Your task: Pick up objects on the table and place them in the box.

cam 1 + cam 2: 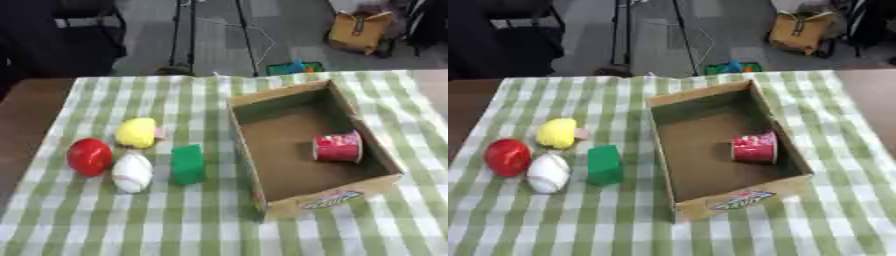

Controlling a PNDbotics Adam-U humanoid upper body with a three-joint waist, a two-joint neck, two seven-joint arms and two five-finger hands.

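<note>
I am seeing neither hand, so I cannot tell the fingers' state. One red cup (338,147) is lying inside the box (262,150). Four things are waiting left on the tabletop (219,230), packed close: red ball (89,156), white egg-like shape (132,172) (maybe a baseball), yellow piece (136,132), green block (187,163). Grasping one risks knocking its neighbours rolling.

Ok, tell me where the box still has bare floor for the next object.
Inside the box, the far half and the near-left floor are bare. The red cup lies on its side by the right wall. Outside, the red, yellow, white and green objects are clustered together.

One box (262,172), one red cup (339,147), four loose objects (187,164)
</note>
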